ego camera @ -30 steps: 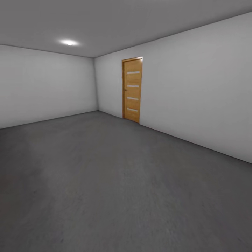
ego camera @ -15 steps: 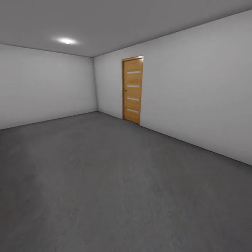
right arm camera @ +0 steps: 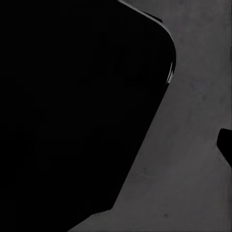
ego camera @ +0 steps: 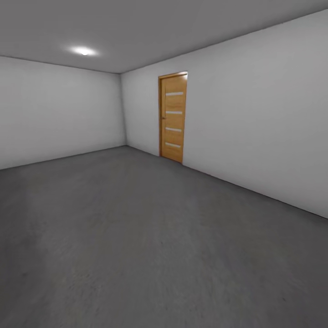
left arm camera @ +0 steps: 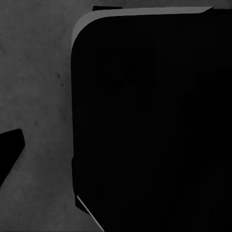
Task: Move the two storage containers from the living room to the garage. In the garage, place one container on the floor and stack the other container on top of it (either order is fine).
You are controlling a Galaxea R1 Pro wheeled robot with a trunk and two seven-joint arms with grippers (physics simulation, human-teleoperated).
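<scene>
**A:** What do the wrist cameras tell you about the grippers?

**B:** Very little. Each looks down past a large black rounded body (left arm camera: 150, 121), probably part of the robot, onto the dark grey speckled concrete-like floor (left arm camera: 38, 72). A small black wedge (left arm camera: 9, 150) cuts into the edge of the left wrist view, and a similar black sliver (right arm camera: 225, 145) into the right one. No fingers can be made out, so I cannot tell how far either gripper is open, or whether it has hold of anything.

**B:** Beyond that?

**A:** The bare garage: the same floor (ego camera: 136, 237) running out to plain white-grey walls (ego camera: 255, 114), with a closed wooden door with pale slats (ego camera: 173, 117) ahead and a ceiling light (ego camera: 83, 51).

**B:** Has anything changed?

**A:** Over the last second the door has grown slightly and the ceiling light has slid outward. That is the camera advancing, so the robot is probably driving. I see no orange-red container here, so I cannot place either one.
</scene>
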